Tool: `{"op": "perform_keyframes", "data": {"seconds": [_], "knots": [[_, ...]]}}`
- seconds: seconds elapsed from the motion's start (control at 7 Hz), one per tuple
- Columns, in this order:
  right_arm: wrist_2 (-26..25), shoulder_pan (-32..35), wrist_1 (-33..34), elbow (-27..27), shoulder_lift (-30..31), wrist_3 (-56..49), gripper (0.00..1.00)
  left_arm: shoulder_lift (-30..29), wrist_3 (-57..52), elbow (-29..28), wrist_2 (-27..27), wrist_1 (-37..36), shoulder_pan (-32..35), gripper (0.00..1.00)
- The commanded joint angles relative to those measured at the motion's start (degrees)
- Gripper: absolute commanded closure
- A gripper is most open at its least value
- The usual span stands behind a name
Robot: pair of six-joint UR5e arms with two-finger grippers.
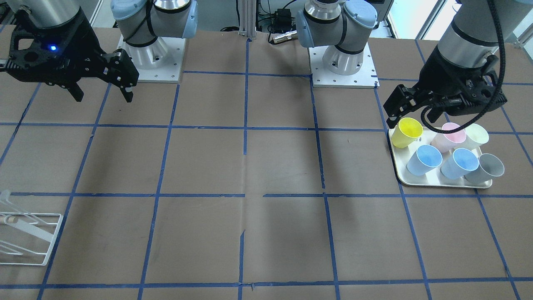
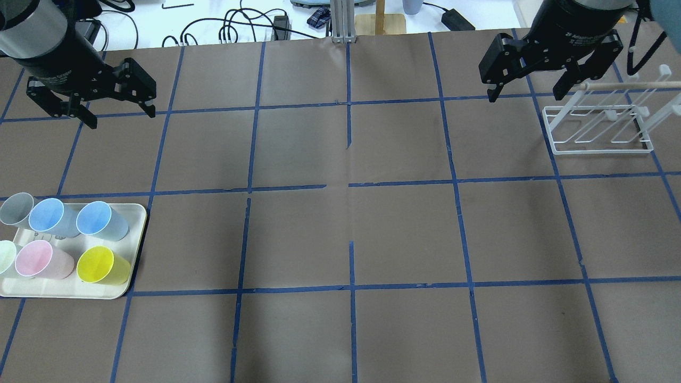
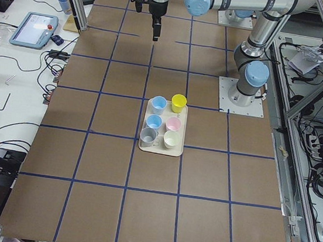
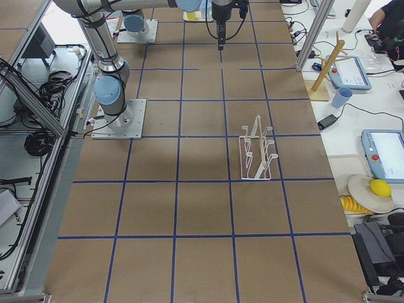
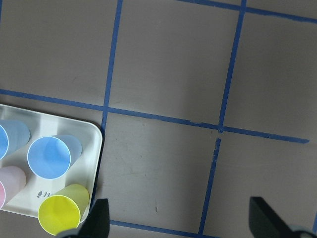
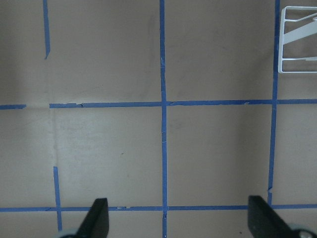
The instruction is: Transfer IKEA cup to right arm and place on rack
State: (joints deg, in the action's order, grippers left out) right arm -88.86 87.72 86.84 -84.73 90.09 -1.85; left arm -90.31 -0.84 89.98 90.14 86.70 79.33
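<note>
Mid-left, IKEA cup (image 2: pixel 16 208) has blue cup (image 2: pixel 50 217) tight on its right; I've room from above. Tabletop (image 2: pixel 399 234) open btwn tray (image 2: pixel 64 290) & rack (image 2: pixel 600 151).

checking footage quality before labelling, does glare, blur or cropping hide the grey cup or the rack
Front-facing view: even light, IKEA cup sharp, rack cut by the frame's left edge. Overhead view: soft shadows, no glare on either. Left wrist view: that cup out of frame.

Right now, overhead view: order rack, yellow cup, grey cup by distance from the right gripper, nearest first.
1. Rack: beside the right gripper.
2. Yellow cup: far-left tray, inner edge.
3. Grey cup: same tray, outer far corner.
</note>
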Motion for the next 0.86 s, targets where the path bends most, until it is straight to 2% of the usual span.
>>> {"op": "perform_keyframes", "data": {"seconds": [0.0, 0.29, 0.43, 0.71], "knots": [[0.00, 0.00, 0.00, 0.00, 0.00, 0.00, 0.00, 0.83, 0.66, -1.11, 0.38, 1.70, 3.52, 0.00], [0.00, 0.00, -0.09, 0.00, 0.00, 0.00, 0.00, 0.91, 4.59, -1.57, 0.82, 3.38, 10.63, 0.00], [0.00, 0.00, -0.09, 0.00, 0.00, 0.00, 0.00, 1.97, 4.62, -1.39, 1.00, 5.65, 12.24, 0.00], [0.00, 0.00, -0.09, -0.09, 0.09, 0.00, 0.00, 0.32, 4.71, -2.52, 1.00, 4.97, 12.17, 0.00]]}}
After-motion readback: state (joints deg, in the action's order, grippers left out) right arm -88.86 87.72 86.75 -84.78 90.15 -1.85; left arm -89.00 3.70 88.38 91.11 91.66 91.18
